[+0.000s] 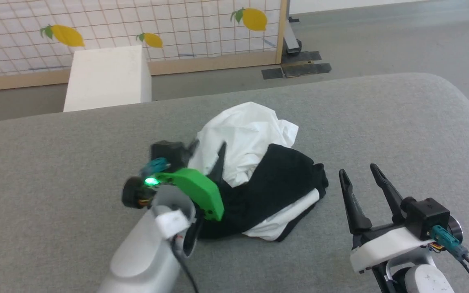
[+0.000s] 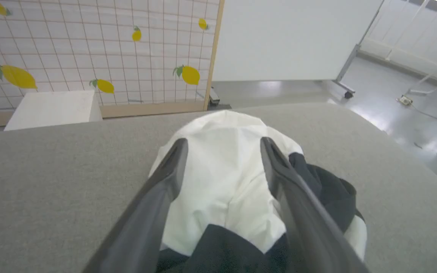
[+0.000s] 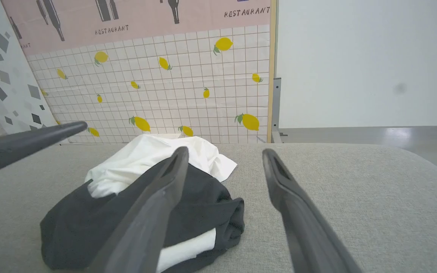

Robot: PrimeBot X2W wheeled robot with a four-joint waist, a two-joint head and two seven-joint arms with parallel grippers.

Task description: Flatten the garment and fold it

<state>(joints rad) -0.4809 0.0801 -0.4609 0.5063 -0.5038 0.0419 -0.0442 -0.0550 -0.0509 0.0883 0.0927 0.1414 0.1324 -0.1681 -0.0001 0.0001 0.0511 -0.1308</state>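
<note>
Grey, felt-like padding covers a broad table (image 1: 55, 171) with a rounded far corner. Behind it, on a smooth grey floor (image 1: 381, 44), stand a plain white rectangular box (image 1: 108, 77) and a wood-framed partition (image 1: 185, 28) printed with a fine tile grid and yellow lemons.

Near the middle of the table lies a soft cotton shirt (image 1: 255, 162) with a white body and black sleeves, crumpled into a heap. Its white cloth bunches in puffy creases toward the far side. The black fabric is folded and rolled on the near side, and a white strip peeps out under it at the near edge.

The left gripper (image 1: 209, 145) is carried on a pale, smooth forearm (image 1: 145, 256) with a bright green plastic bracket (image 1: 196, 191) and a glowing green light. It reaches over the heap's left side. Its two long, dark, tapered fingers stand wide apart with white cloth showing between them and nothing pinched; I cannot tell whether the tips touch the fabric.

The right gripper (image 1: 358, 170) sits to the right of the heap, apart from it, over bare padding. Its fingers are spread wide and empty.
</note>
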